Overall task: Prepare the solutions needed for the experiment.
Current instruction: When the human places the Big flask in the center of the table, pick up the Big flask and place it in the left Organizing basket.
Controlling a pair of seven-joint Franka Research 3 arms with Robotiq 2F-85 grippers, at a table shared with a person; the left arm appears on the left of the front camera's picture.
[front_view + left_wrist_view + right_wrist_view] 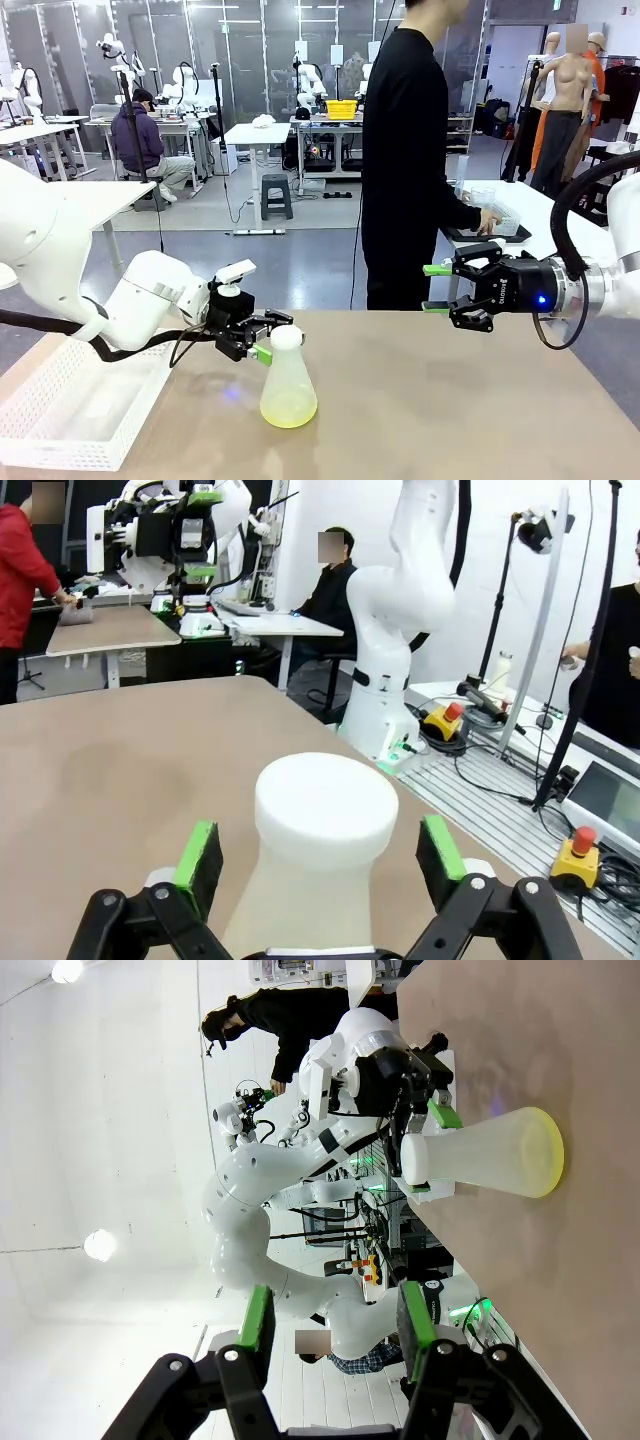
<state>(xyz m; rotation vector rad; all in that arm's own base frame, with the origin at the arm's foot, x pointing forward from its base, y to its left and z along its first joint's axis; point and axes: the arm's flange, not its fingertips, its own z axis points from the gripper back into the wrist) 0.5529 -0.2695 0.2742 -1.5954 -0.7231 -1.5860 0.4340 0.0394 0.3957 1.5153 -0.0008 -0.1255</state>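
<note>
Between the left gripper's (320, 855) green pads, the white capped neck of a translucent conical flask (288, 385) is standing upright; the jaws are spread wide apart on either side of the cap, with a gap showing on both sides in the left wrist view, so they are flanking the neck without clamping it. The flask is resting on the brown table (450, 410), toward its left half in the front view. At the flask's wide base, the solutions (289, 408) are sitting as a shallow pale yellow-green layer, well below the jaws. Just left of the flask, a white perforated basket (70, 415) is lying on the table under the left arm.

Well apart to the right, the right gripper (434, 289) is hovering above the table's far edge with its jaws partly apart and gripping nothing, its fingers pointing toward the flask. Beyond the table, a person in black (405, 150) is standing, one hand (489, 220) reaching to a tray on a side table.
</note>
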